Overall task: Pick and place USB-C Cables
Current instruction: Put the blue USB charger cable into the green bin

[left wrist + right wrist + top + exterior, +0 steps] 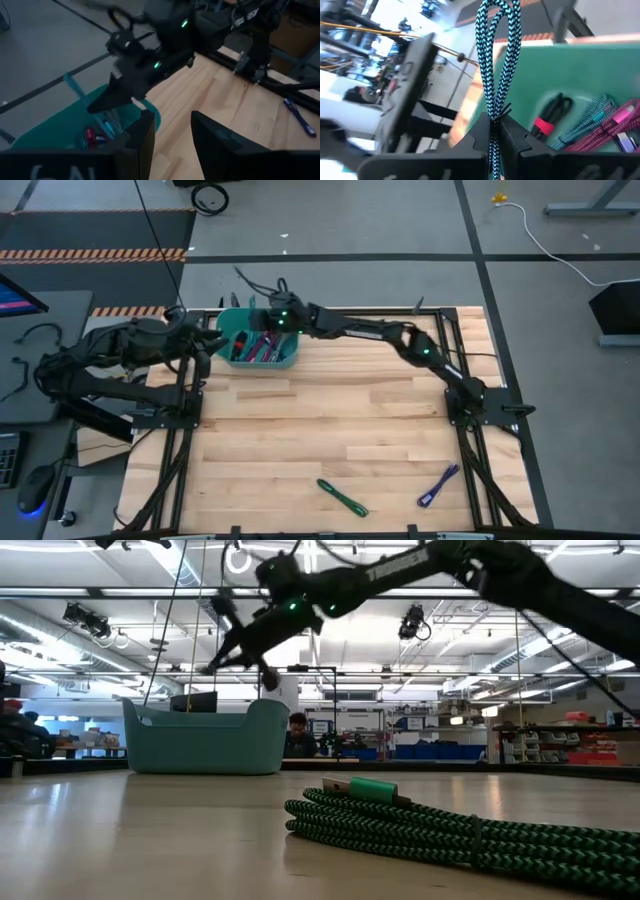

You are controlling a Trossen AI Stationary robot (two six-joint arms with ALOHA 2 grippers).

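Observation:
A teal bin [283,363] stands at the table's far left and holds several cable bundles: red-black [546,120], teal [587,122] and magenta [612,131]. My right gripper [248,330] reaches over the bin and is shut on a teal-black braided cable [497,50]. Beside the bin's left side, my left gripper [170,137] waits, open. A green cable [342,497] and a purple cable [438,485] lie flat near the table's near edge. My right gripper pinches the folded teal-black cable between its two fingers, at the tied spot [499,111] along the bundle. The looped end [500,10] sticks out past the fingertips. The gripper slants down from the table's right, and the cable [75,90] is lifted clear above the bin.
The green cable [430,825] fills the low view's foreground. Bare wood lies between the bin [205,735] and the two loose cables. Black frame rails [455,330] run along the table's sides. A person [297,735] sits in the room beyond.

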